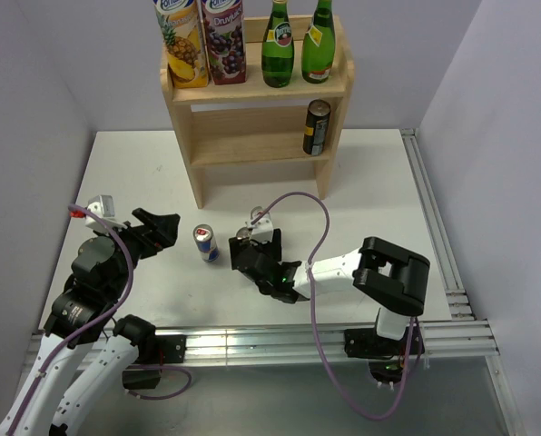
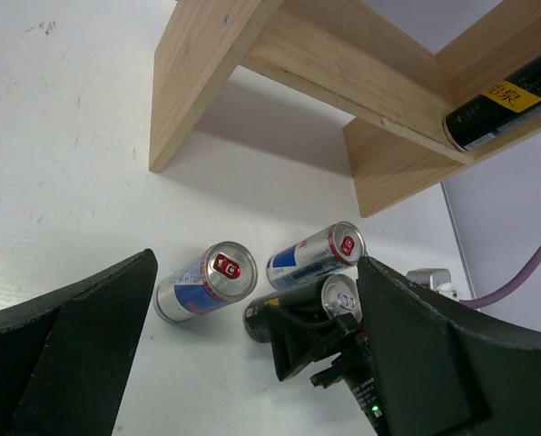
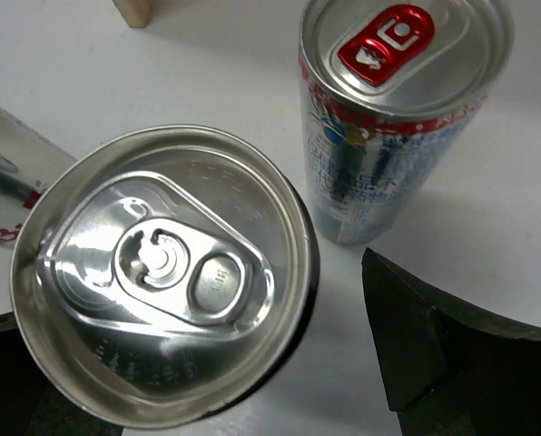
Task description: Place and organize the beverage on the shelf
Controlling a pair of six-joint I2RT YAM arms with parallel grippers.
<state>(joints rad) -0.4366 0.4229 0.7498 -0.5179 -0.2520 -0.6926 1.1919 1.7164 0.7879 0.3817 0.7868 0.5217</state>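
Our right gripper [image 1: 244, 250] stood open around a dark can [image 3: 162, 272] on the table [image 1: 379, 182], one finger [image 3: 434, 345] clear of it. Our left gripper [image 1: 169, 232] gaped wide. The shelf [image 1: 252, 123] stood behind.

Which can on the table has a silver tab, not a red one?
The dark can inside the right gripper; both blue-and-silver cans beside it have red tabs.
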